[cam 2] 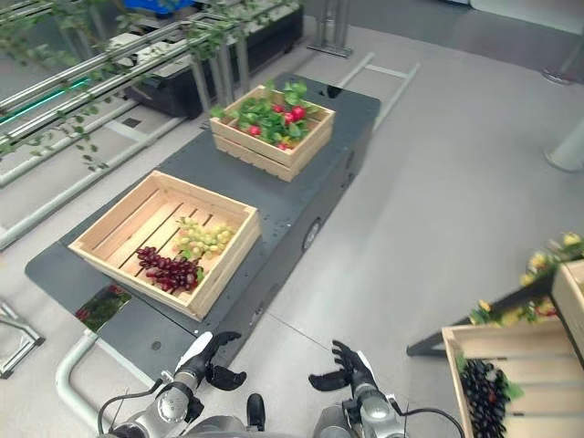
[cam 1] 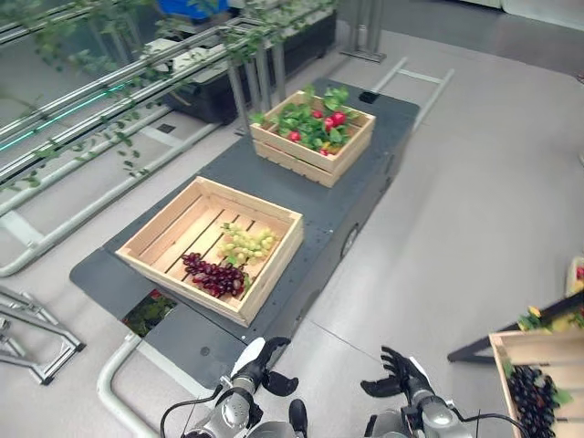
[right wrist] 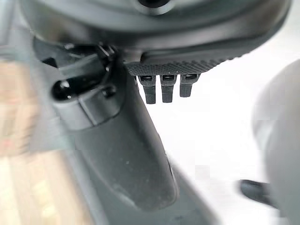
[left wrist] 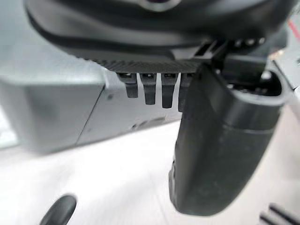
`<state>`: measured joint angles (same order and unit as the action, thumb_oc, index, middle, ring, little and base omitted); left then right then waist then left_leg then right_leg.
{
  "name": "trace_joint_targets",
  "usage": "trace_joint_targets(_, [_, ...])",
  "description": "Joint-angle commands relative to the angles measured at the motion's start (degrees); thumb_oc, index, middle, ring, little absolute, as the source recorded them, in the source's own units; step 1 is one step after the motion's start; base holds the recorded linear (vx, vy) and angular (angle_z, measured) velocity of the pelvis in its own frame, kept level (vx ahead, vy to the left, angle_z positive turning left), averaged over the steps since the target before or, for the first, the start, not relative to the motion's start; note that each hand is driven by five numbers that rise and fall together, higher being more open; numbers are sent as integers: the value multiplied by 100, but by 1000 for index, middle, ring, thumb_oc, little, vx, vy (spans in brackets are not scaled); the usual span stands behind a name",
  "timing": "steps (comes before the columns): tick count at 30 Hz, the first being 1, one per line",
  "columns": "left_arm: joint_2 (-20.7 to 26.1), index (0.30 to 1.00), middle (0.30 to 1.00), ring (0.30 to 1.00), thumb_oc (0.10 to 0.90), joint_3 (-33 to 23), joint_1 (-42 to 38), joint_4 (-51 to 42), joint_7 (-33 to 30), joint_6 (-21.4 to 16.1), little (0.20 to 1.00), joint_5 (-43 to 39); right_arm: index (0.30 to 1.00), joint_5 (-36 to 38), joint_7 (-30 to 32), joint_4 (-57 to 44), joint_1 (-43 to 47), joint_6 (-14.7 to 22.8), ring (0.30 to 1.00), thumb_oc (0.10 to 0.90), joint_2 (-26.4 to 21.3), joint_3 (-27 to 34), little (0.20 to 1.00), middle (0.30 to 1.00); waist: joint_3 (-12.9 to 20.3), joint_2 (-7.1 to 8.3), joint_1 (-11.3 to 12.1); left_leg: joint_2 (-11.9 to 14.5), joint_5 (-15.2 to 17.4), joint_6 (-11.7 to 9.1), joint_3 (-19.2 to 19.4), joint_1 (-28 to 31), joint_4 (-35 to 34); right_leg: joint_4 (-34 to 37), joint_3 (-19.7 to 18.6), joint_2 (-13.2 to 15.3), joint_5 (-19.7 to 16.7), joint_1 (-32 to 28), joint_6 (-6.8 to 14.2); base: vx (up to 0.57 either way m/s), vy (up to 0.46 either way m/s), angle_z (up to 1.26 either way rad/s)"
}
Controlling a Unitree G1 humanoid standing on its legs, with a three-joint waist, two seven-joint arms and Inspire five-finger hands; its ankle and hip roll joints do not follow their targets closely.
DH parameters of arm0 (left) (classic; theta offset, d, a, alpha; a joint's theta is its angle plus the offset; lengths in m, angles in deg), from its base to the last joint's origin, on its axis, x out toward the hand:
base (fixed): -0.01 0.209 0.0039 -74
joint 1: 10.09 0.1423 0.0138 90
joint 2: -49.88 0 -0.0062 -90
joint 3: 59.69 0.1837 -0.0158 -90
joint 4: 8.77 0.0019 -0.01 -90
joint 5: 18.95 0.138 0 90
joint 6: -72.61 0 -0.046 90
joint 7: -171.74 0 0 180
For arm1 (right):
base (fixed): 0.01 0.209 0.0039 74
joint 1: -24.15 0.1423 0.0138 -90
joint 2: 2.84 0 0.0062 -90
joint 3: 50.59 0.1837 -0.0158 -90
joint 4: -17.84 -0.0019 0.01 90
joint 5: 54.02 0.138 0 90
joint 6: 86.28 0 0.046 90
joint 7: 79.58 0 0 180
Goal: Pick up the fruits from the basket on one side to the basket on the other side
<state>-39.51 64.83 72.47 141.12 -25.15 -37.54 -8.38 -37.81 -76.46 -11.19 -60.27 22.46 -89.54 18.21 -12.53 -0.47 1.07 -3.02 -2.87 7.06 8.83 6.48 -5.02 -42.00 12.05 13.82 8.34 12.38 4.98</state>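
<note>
Left eye view: both hands low, empty.

A: What fills the upper left of the frame?
B: Long metal rails run diagonally there, with thin leafy vines trailing over them. Just behind, near the top centre, stands a low dark cart.

A: And the middle?
B: A dark grey platform cart stretches from the lower left toward the top centre, standing on the pale grey floor. A curved grey tube bends at its near end, lower left.

A: Anything at the far left edge?
B: A folded metal frame lies on the floor there.

A: The top?
B: A flat ladder-like frame lies beside the cart's far end.
</note>
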Motion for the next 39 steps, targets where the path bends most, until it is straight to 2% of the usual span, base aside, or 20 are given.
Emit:
trace_joint_targets(1, [86, 900, 900, 900, 800, 49, -330, -408, 38, -198, 900, 98, 900, 235, 258, -248, 295, 528, 900, 800, -93, -13, 900, 900, -46, -71, -9, 53, 559, -235, -28, -284, 399, 1801, -68, -541, -1050, -103, -96, 169, -300, 61])
trace_joint_targets(2, [89, 900, 900, 900, 800, 70, -408, -387, 38, -234, 900, 54, 900, 304, 216, -201, 391, 519, 900, 800, -106, 16, 900, 900, -95, -61, -53, 67, 624, -245, -136, -297, 410, 2824, -245, -667, -1121, 20, -73, 131, -269, 44])
trace_joint_targets(3, [78, 900, 900, 900, 800, 89, -456, -350, 37, -277, 900, 50, 900, 341, 208, -158, 441, 528, 900, 800, -113, 35, 900, 900, -127, -72, -90, 65, 668, -235, -221, -288, 402, 3213, -374, -753, -1219, 82, -39, 167, -338, 39])
trace_joint_targets(4, [31, 900, 900, 900, 800, 154, -562, -221, 11, -379, 900, 78, 900, 401, 184, -49, 544, 526, 900, 800, -122, 94, 900, 900, -145, -72, -165, 16, 741, -186, -429, -299, 360, 3850, -747, -896, -1400, 234, 26, 176, -317, 28])
trace_joint_targets(7, [-60, 900, 900, 900, 800, 256, -643, -19, -84, -375, 900, 242, 900, 429, 278, 104, 618, 502, 900, 800, -94, 114, 900, 900, -95, -77, -252, -14, 813, -168, -791, -318, 339, 4033, -1165, -1023, -1404, 35, -18, 275, -325, 65])
trace_joint_targets(9, [-120, 900, 900, 900, 800, 159, -488, 208, 56, -119, 900, 72, 900, 525, 418, 119, 540, 258, 900, 800, 21, 59, 900, 900, 59, -2, -233, 139, 779, -282, -757, -286, 478, 3804, -961, -975, -1248, -316, -34, 470, -395, 128])
trace_joint_targets(10, [-174, 900, 900, 900, 800, 89, -362, 301, 106, -207, 900, 114, 900, 815, 355, 95, 440, 257, 900, 800, 48, 80, 900, 900, 150, 74, -241, 313, 768, -376, -613, -176, 541, 3905, -801, -960, -1189, -556, -90, 379, -298, 85])
trace_joint_targets(13, [-268, 900, 900, 900, 800, 109, -271, 336, 101, -405, 900, 284, 900, 722, 337, 130, 366, 281, 900, 800, 25, 178, 900, 900, 243, 139, -242, 468, 762, -478, -527, -126, 683, 4046, -694, -998, -1130, -830, -203, 345, -252, 45])
trace_joint_targets(15, [-315, 900, 900, 900, 800, 135, -229, 290, -43, -577, 900, 282, 900, 783, 352, 112, 359, 315, 900, 800, -57, 215, 900, 900, 260, 191, -213, 528, 810, -548, -467, -303, 1156, 3993, -567, -997, -1015, -970, -306, 279, -151, 18])
trace_joint_targets(18, [-291, 900, 900, 900, 800, 115, -234, 144, -160, -754, 900, 83, 900, 916, 407, -85, 362, 422, 900, 800, -158, 234, 900, 900, 179, 223, -193, 530, 661, -612, -396, -676, 1830, 3954, -443, -968, -927, -1081, -385, 118, -23, 4])
trace_joint_targets(19, [-202, 900, 900, 900, 800, 2, -265, -207, -282, -868, 900, -62, 900, 1077, 471, -463, 331, 489, 900, 800, -275, 314, 900, 900, 15, 200, -178, 531, 503, -688, -355, -972, 1983, 3893, -385, -967, -825, -1153, -438, 46, 44, 8])
trace_joint_targets(21, [21, 900, 900, 900, 800, -224, -332, -1016, -447, -998, 900, -197, 900, 1172, 611, -953, 346, 698, 900, 800, -420, 418, 900, 900, -250, 111, -135, 689, 169, -865, -183, -1171, 1205, 3770, -283, -942, -647, -1206, -423, 30, 83, 25])
trace_joint_targets(22, [62, 900, 900, 900, 800, -258, -340, -1140, -448, -1016, 900, -201, 900, 1145, 650, -1008, 345, 704, 900, 800, -427, 435, 900, 900, -266, 124, -127, 682, 221, -842, -193, -1163, 1230, 3755, -272, -913, -631, -1196, -415, 49, 104, 39])
trace_joint_targets(23, [271, 900, 900, 900, 800, -365, -400, -1720, -448, -965, 900, -193, 900, 1152, 768, -1181, 329, 681, 900, 800, -486, 472, 900, 900, -289, 110, -70, 615, 296, -798, -355, -1114, 1091, 3684, -189, -862, -579, -1127, -380, 42, 67, 28])
trace_joint_targets(27, [763, 900, 900, 900, 800, -700, -480, -2800, -748, -796, 900, -89, 900, 1283, 751, -1300, 145, 766, 900, 800, -561, 674, 900, 900, -305, 67, -2, 603, 206, -792, -446, -916, 633, 3650, 87, -787, -595, -1054, -311, 81, 75, 6])
trace_joint_targets(30, [1290, 900, 900, 900, 800, -1136, -514, -3451, -1613, -217, 900, 315, 900, 1324, 796, -1597, -61, 809, 900, 800, -593, 831, 900, 900, -330, 35, 42, 594, 171, -800, -526, -814, 452, 3750, 239, -764, -610, -1105, -295, 81, 50, 21])
trace_joint_targets(33, [1608, 900, 900, 900, 800, -1448, -570, -3807, -1958, 142, 900, 467, 900, 1273, 850, -1840, -103, 719, 900, 800, -655, 888, 900, 900, -391, -15, 43, 588, 115, -830, -568, -859, 401, 3762, 271, -744, -609, -1064, -296, 16, 58, 21])
trace_joint_targets(34, [1854, 900, 900, 900, 800, -1686, -634, -4022, -2024, 263, 900, 217, 900, 1223, 842, -1942, -123, 711, 900, 800, -730, 909, 900, 900, -443, -52, 29, 587, 91, -845, -566, -900, 382, 3781, 285, -737, -598, -1038, -307, -3, 98, 22])
trace_joint_targets(37, [2059, 900, 900, 900, 800, -2273, -704, -4496, -1840, 256, 900, -791, 900, 1040, 880, -2177, -144, 626, 900, 800, -844, 931, 900, 900, -558, -83, 13, 541, 104, -854, -585, -1079, 517, 3739, 277, -704, -578, -925, -311, -23, 103, 15])
trace_joint_targets(39, [2155, 900, 900, 900, 800, -2548, -814, -4635, -1965, 392, 900, -810, 900, 971, 897, -2250, -94, 602, 900, 800, -934, 933, 900, 900, -690, -86, 13, 516, 138, -879, -604, -1306, 766, 3603, 277, -667, -544, -785, -329, -65, 96, 12])
